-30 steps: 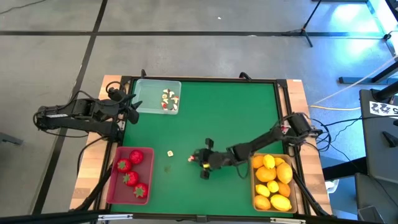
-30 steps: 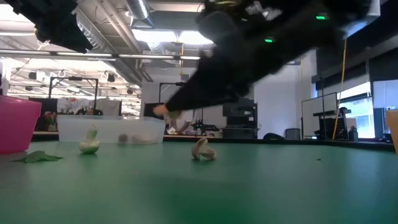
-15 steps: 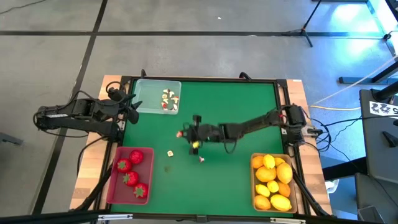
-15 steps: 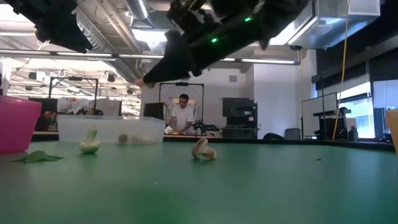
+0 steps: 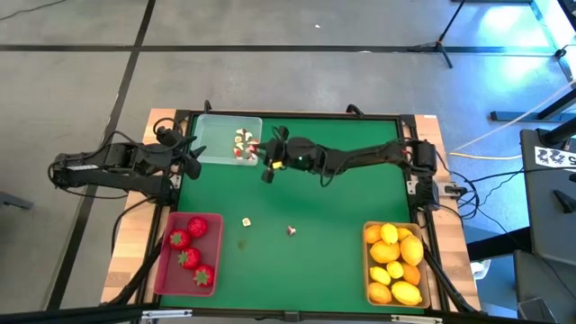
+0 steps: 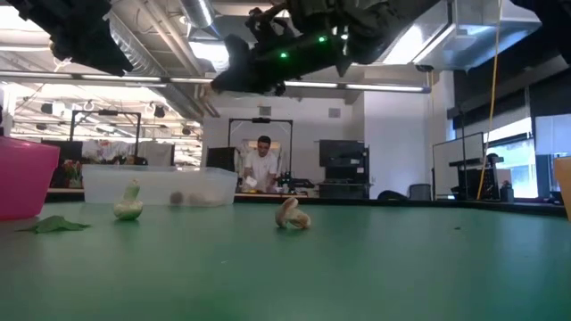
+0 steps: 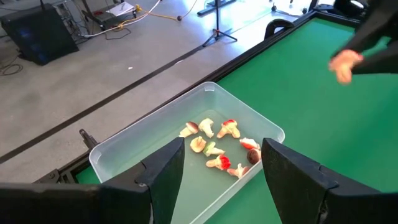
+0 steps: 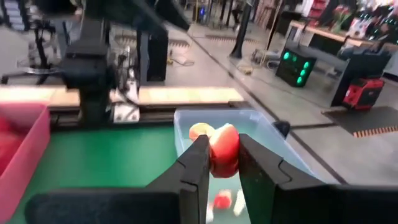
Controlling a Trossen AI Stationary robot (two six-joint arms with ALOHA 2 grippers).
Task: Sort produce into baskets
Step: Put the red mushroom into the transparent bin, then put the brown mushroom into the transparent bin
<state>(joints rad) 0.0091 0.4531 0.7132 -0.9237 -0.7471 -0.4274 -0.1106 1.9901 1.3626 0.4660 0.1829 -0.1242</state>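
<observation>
My right gripper (image 5: 265,165) hangs above the green table just right of the clear basket (image 5: 227,141), shut on a small red-and-white produce bit (image 8: 224,146). The clear basket holds several such bits (image 7: 217,146). Two more bits (image 5: 246,220) (image 5: 291,230) lie loose on the mat. The red basket (image 5: 167,270) at the near left holds strawberries, and the tan basket (image 5: 369,270) at the near right holds lemons. My left gripper (image 7: 221,180) waits open at the table's left edge beside the clear basket, with nothing between its fingers. My right gripper pinches the red-and-white bit (image 8: 219,163) between its two fingers. The fingers (image 8: 196,163) reach nearly level from the table's right side. The bit is lifted clear of the mat, well above it, with its red cap standing up past the fingertips.
A green leaf (image 6: 53,226) lies on the mat near the red basket (image 6: 22,178). The far right of the mat is bare. A person stands in the room beyond the table (image 6: 261,165).
My right gripper has risen from over the middle of the mat and swung toward the table's far left, up to the clear basket, staying shut on the bit it carries. Another bit lies on the mat where the gripper stood.
</observation>
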